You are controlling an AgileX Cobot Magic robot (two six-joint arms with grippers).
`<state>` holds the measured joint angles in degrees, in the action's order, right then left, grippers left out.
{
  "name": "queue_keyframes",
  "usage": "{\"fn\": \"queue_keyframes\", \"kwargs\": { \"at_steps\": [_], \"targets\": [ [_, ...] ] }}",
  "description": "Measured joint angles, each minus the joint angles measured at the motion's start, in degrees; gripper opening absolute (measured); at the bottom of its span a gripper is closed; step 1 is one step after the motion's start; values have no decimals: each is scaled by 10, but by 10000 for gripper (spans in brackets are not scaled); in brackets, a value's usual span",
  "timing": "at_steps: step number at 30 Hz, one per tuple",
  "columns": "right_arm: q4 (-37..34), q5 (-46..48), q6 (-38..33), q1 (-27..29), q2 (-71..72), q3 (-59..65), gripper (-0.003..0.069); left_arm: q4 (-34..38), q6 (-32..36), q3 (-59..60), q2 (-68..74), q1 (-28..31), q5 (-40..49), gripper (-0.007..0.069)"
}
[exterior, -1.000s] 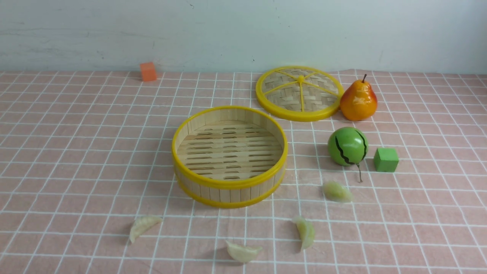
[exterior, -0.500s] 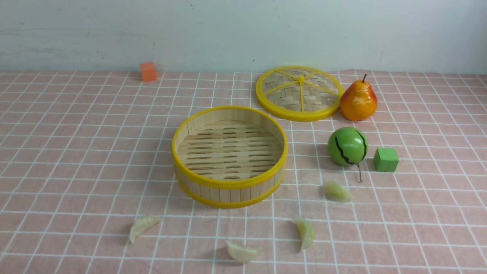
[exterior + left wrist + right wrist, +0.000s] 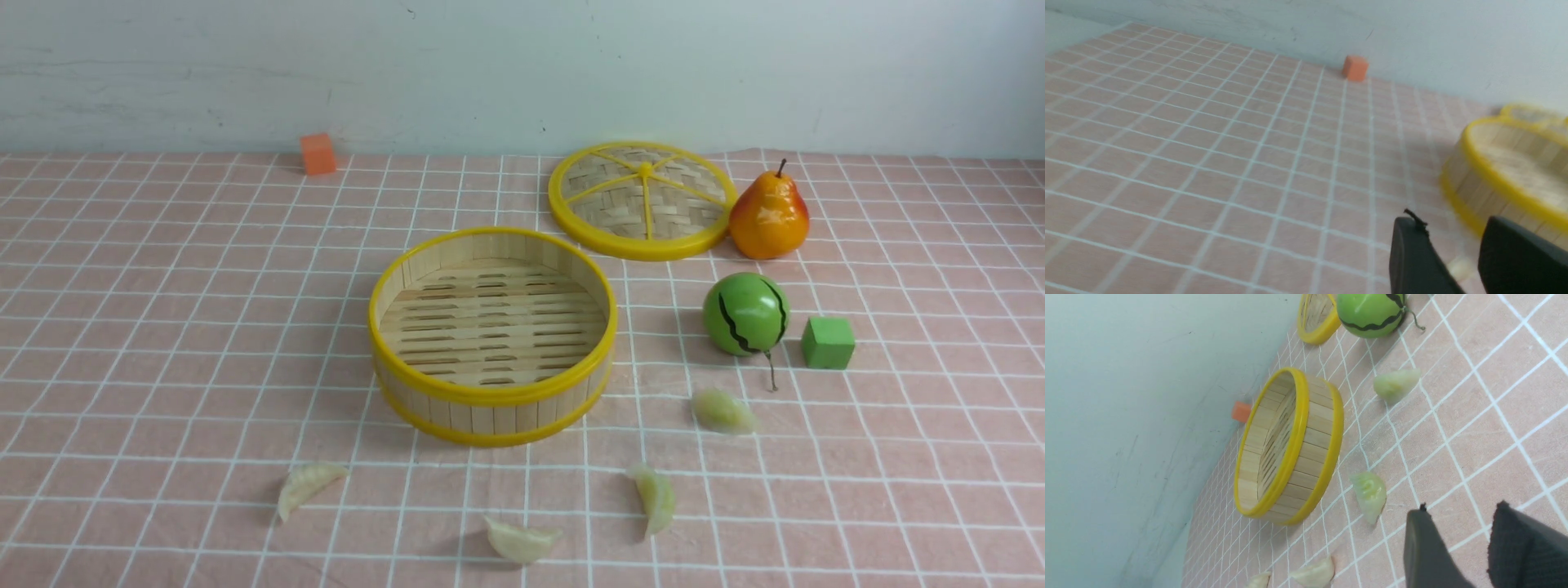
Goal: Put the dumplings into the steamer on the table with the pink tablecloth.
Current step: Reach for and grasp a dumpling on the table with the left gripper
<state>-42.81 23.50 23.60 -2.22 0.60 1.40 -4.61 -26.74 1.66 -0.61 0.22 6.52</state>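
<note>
Finding: the steamer [image 3: 490, 400] is empty; four dumplings [image 3: 304, 486] lie outside it on the tablecloth [image 3: 163, 327]. The right gripper [image 3: 1461, 506] is part-open and empty. The nearest dumpling [image 3: 1370, 494] lies just ahead of it, on the steamer side, with its long axis pointing away (jaws would close across its width). The left gripper [image 3: 1451, 220] is likewise part-open and empty, with a dumpling showing on the table beyond its fingertips. The right arm is judged nearer.

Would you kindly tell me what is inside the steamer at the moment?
The steamer shows only its bare slatted floor; nothing lies on it. Its near wall hides a thin strip of floor closest to the camera.
</note>
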Motion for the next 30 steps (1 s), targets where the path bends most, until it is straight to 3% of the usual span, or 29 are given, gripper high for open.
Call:
{"fn": "queue_keyframes", "kwargs": {
  "at_steps": [1,4,7,13,20,25,28,30],
  "targets": [
    [0,0,0,0,0,0,239,7,-8,0,0,0,-4,238],
    [-1,0,0,0,0,0,239,142,-161,0,0,0,-65,238],
    [1,0,-15,0,0,0,239,212,-242,0,0,0,-79,238],
    [6,-11,-94,0,0,0,239,253,-285,0,0,0,-83,238],
    [5,-23,-148,0,0,-15,227,238,-269,-19,0,0,-90,238],
    [48,-34,-279,0,-55,-145,72,97,-155,-184,39,0,43,204],
    [83,-28,-327,0,-144,-223,-8,50,-99,-267,122,0,140,157],
    [109,-9,-344,0,-212,-279,-19,34,-67,-314,185,0,209,127]
  ]
}}
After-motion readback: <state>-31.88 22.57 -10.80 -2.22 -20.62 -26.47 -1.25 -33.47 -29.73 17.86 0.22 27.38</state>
